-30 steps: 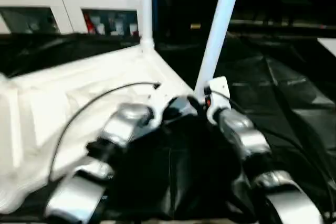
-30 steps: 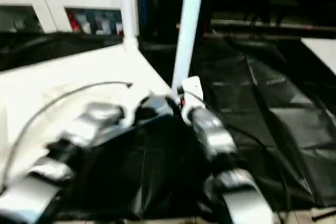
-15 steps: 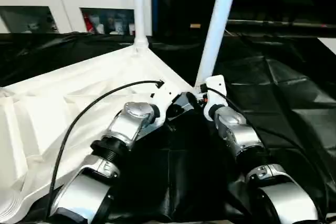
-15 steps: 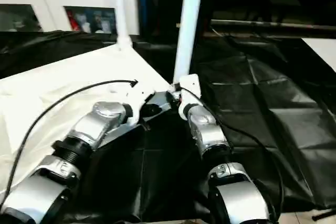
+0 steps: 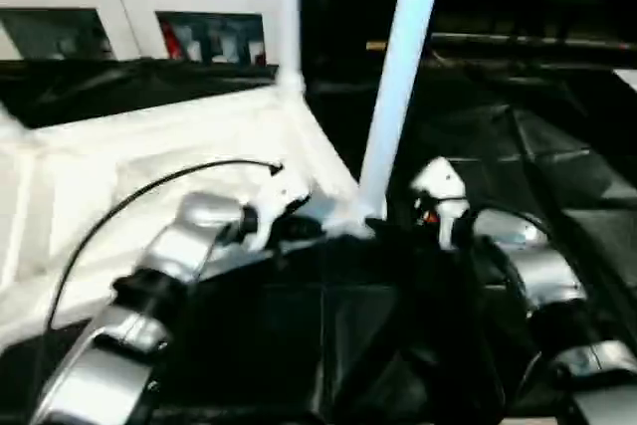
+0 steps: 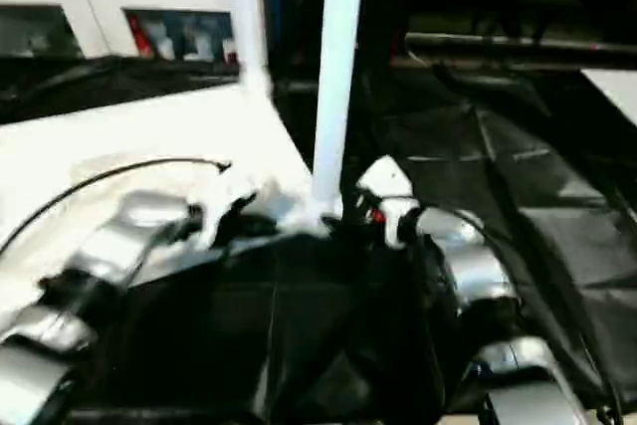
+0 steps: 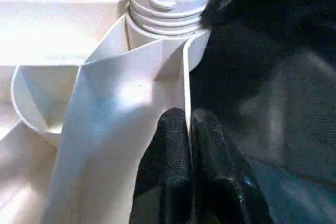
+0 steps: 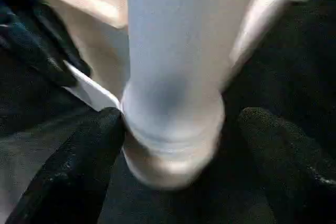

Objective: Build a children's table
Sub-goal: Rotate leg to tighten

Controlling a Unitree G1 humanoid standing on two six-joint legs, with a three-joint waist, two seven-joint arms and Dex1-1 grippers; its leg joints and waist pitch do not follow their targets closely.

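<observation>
Black sheeting covers my counter [image 5: 557,146], where the children's table [image 5: 149,166] lies upside down, two legs [image 5: 398,77] upright. My left gripper [image 7: 188,129] pinches its rim; my right gripper [image 8: 173,135] straddles the near leg, jaws wide.

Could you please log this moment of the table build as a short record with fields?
stage: table top lies underside up on the black work table
near leg: leg stands in the corner socket
far leg: second leg upright at the far corner
left gripper: shut on the top's thin rim
right gripper: open, fingers either side of the near leg's base
</observation>
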